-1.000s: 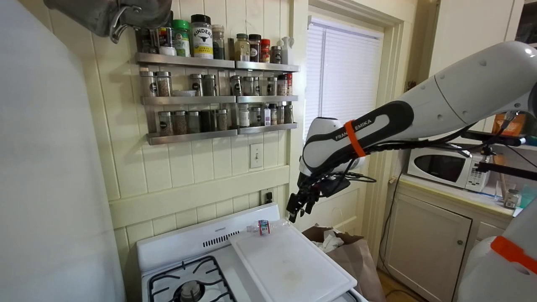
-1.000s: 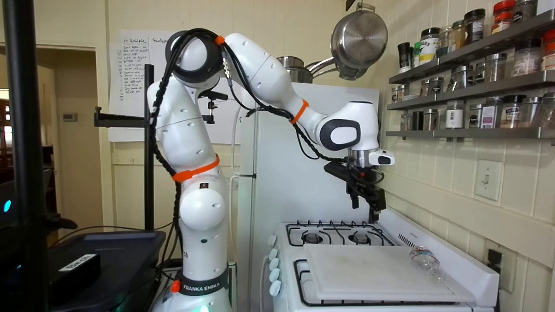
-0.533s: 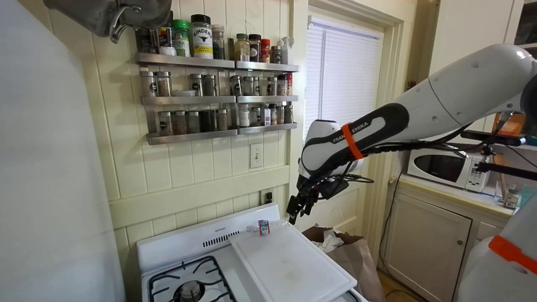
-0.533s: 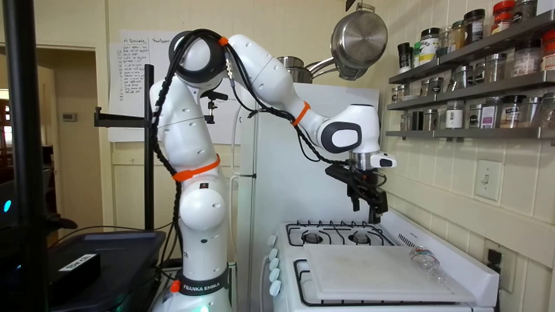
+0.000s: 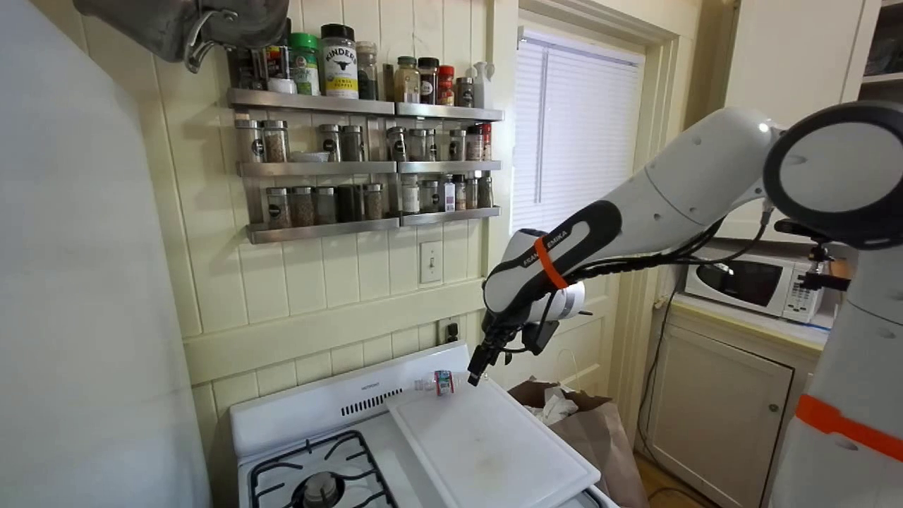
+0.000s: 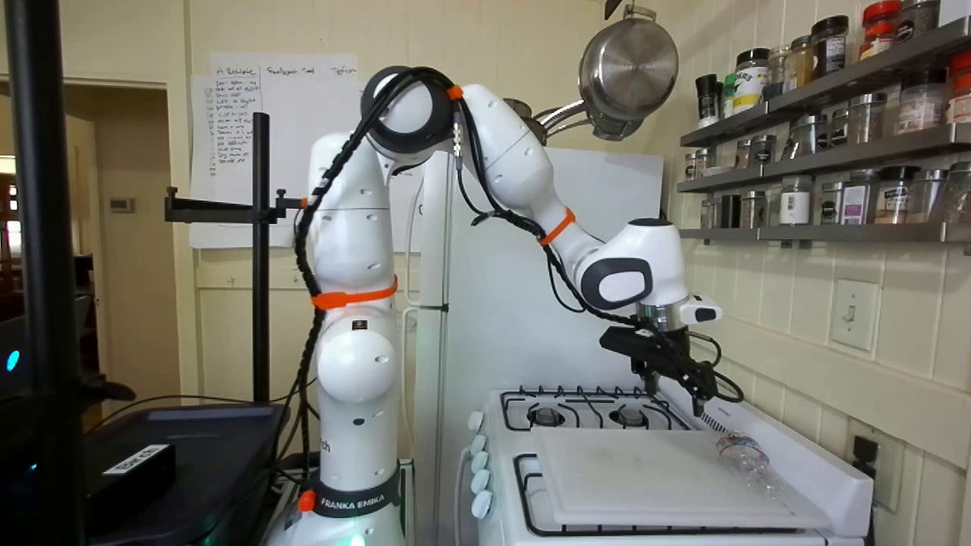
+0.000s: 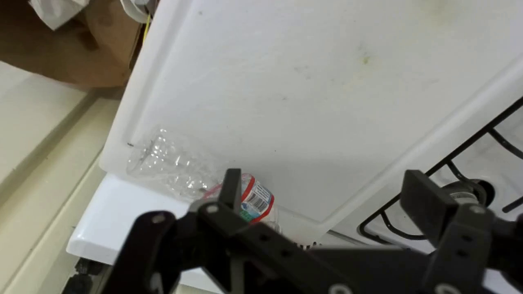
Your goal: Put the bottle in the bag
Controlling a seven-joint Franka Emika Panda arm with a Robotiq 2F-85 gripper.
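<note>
A clear plastic bottle with a red, white and blue label lies on its side at the back edge of a white cutting board. It shows in both exterior views (image 5: 444, 382) (image 6: 742, 453) and in the wrist view (image 7: 259, 201). My gripper (image 5: 491, 368) is open and empty above the board; in the wrist view (image 7: 327, 196) its left finger covers part of the bottle, and its right finger is over the stove side. It hangs above the stove in an exterior view (image 6: 675, 400). A brown paper bag (image 5: 596, 441) stands open beside the stove; it also shows in the wrist view (image 7: 110, 45).
The cutting board (image 5: 487, 451) lies over part of the white stove, beside a black burner grate (image 5: 370, 458). The stove's raised back panel (image 5: 317, 395) is close behind the bottle. Spice shelves (image 5: 317, 168) hang on the wall above. White paper (image 5: 557, 407) sticks up in the bag.
The arm has reached forward and down. My gripper is lower, nearer the bottle, and turned. The bottle, board and bag have not moved.
</note>
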